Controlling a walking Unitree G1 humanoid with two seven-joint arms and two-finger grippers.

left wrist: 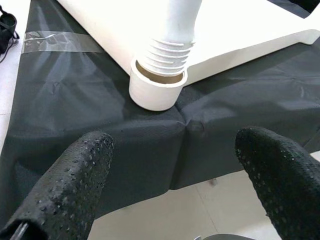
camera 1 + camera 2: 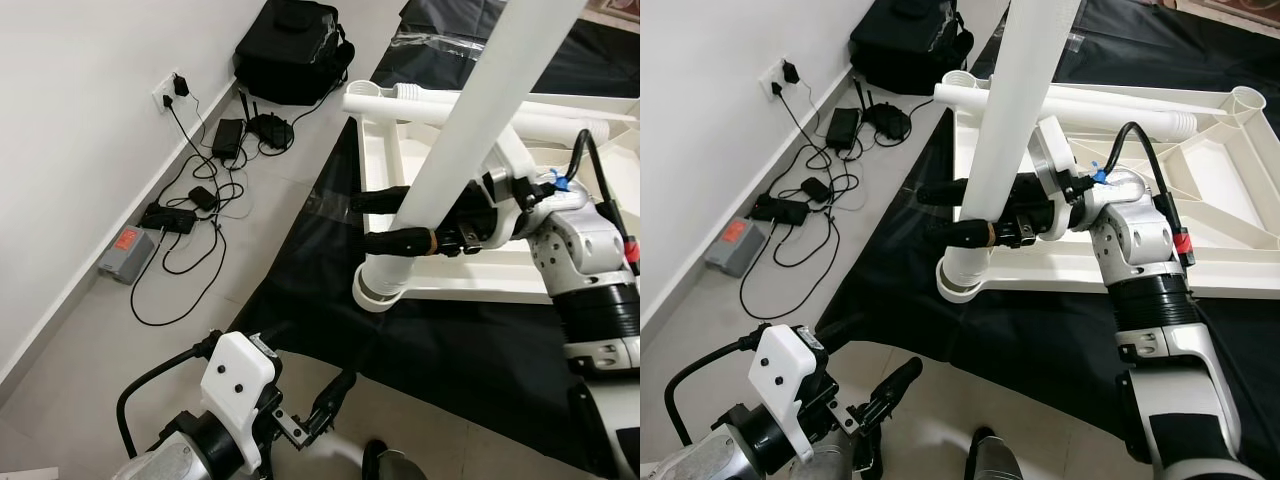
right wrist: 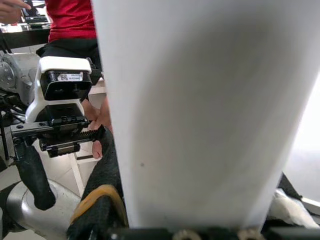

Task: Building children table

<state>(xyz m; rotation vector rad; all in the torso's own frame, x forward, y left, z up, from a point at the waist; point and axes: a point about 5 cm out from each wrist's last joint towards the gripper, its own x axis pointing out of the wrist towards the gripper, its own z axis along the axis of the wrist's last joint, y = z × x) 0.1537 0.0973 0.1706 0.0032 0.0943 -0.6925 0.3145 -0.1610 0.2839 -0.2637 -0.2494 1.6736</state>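
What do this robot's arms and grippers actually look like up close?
Silver-and-white jointed arms with black ribbed bands. The right arm carries a looping black cable, a blue clip and a red ring. The left gripper has two long black fingers with dotted rubbery pads; the right gripper has matching black fingers.

Camera layout: head stereo pair plus two wrist cameras.
Both eye views look steeply down on the right gripper (image 2: 970, 215); the right wrist camera sits hard against the table leg (image 3: 210, 110), the left looks from near at its threaded foot.
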